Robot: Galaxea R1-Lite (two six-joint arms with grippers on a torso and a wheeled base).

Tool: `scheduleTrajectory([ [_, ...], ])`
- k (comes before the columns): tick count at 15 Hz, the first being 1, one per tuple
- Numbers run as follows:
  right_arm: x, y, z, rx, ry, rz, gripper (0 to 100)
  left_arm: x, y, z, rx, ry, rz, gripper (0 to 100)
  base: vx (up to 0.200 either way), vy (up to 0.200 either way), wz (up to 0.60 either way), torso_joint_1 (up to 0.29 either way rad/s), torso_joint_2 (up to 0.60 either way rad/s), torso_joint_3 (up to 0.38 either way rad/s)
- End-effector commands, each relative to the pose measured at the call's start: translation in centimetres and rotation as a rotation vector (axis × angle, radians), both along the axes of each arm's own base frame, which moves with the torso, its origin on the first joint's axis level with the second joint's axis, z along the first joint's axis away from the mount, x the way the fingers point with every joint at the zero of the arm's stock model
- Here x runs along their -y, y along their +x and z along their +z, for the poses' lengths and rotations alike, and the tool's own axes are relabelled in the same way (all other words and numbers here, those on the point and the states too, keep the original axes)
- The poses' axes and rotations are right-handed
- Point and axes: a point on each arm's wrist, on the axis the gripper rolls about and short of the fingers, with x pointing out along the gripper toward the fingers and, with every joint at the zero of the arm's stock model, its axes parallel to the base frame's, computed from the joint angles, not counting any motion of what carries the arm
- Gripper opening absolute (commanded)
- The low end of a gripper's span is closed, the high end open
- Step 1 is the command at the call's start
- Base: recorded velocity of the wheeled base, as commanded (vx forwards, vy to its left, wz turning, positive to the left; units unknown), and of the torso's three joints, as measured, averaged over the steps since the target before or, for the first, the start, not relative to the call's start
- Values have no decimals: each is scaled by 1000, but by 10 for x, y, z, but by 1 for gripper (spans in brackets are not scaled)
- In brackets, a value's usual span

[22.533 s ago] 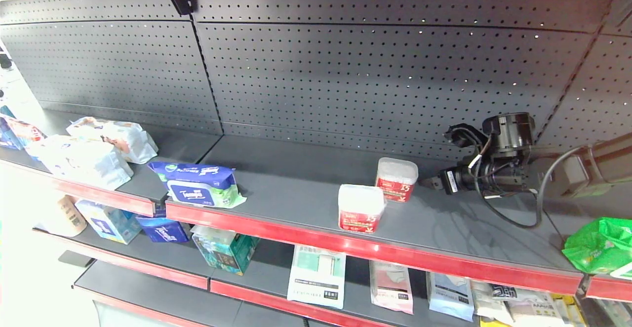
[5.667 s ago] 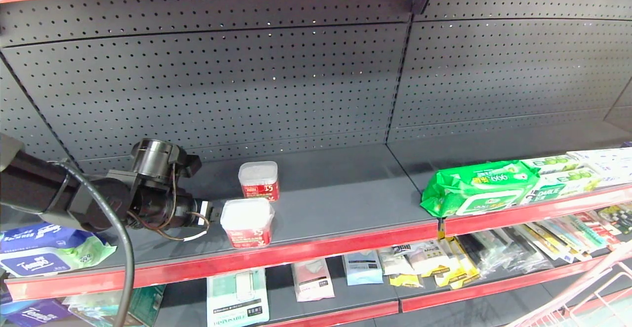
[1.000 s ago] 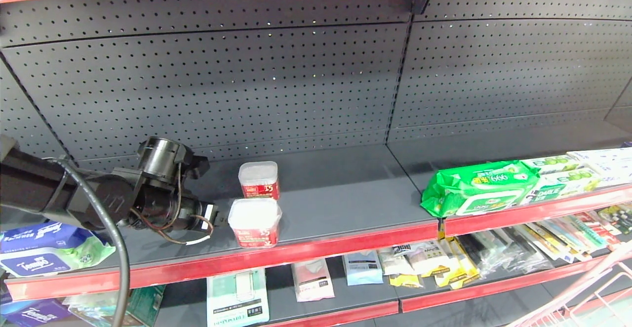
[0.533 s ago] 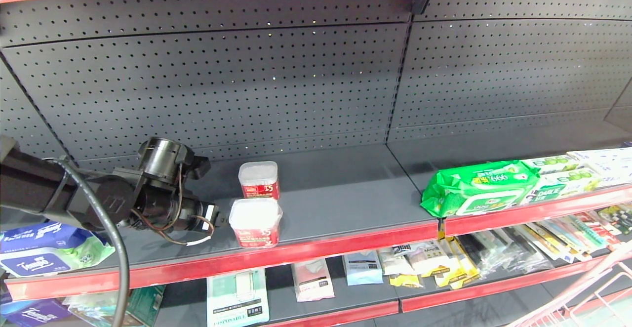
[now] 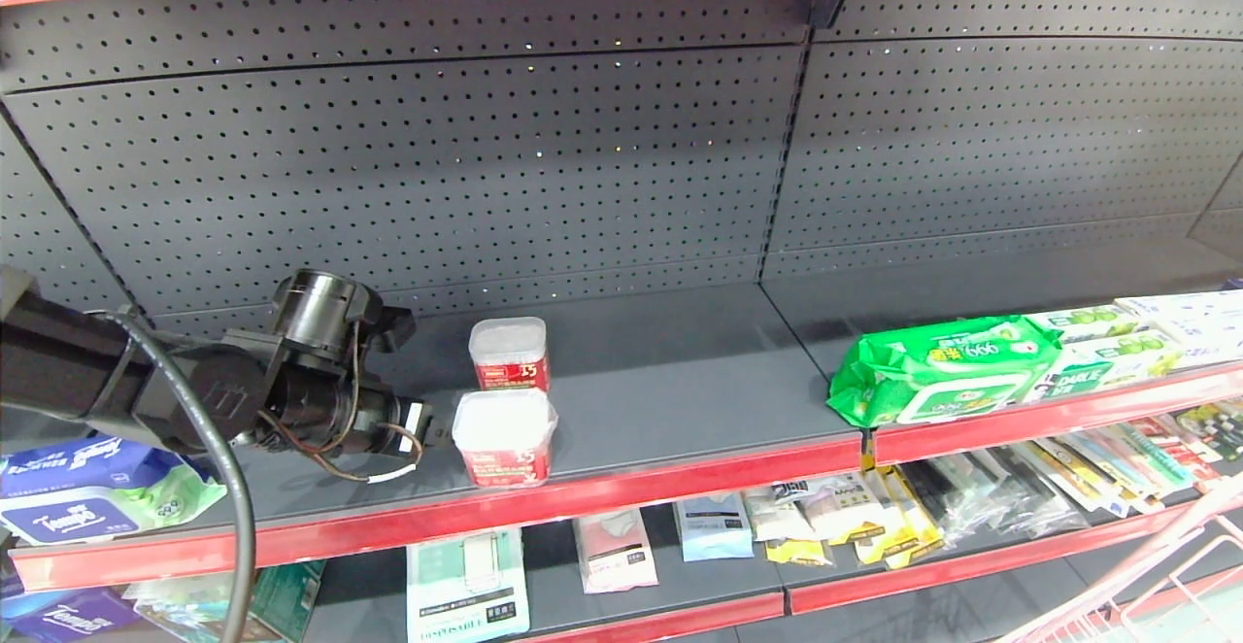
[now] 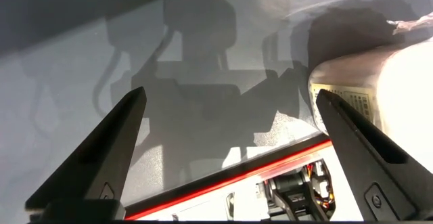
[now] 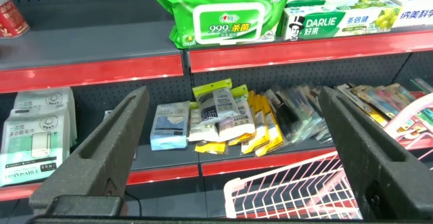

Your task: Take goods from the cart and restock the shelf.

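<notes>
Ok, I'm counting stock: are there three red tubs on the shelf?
No, the head view shows just two: a front tub and a back tub standing on the shelf.

The shelf (image 5: 660, 400) is seen as smooth, matt grey metal, and the back panel (image 5: 486, 157) as matt dark perforated metal. The edge strip (image 5: 602, 492) is finished in glossy red. The jars (image 5: 503, 437) are made of frosted translucent plastic, wrapped with glossy red labels. The wipes pack (image 5: 937, 366) is sealed in shiny green film. The cart (image 7: 291, 187) is formed of pink coated wire. A matt black, finely grained surface is shown on the fingers (image 7: 101, 156) of the right gripper (image 7: 233, 92) and of the left gripper (image 6: 230, 95)
</notes>
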Motion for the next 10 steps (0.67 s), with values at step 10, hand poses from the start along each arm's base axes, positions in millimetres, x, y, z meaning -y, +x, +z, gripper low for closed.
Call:
scheduleTrajectory([
  [10, 0, 0, 0, -1, 0, 1, 100, -66, -67, 101, 365, 48, 127, 100, 0, 0, 0, 0, 0, 0],
])
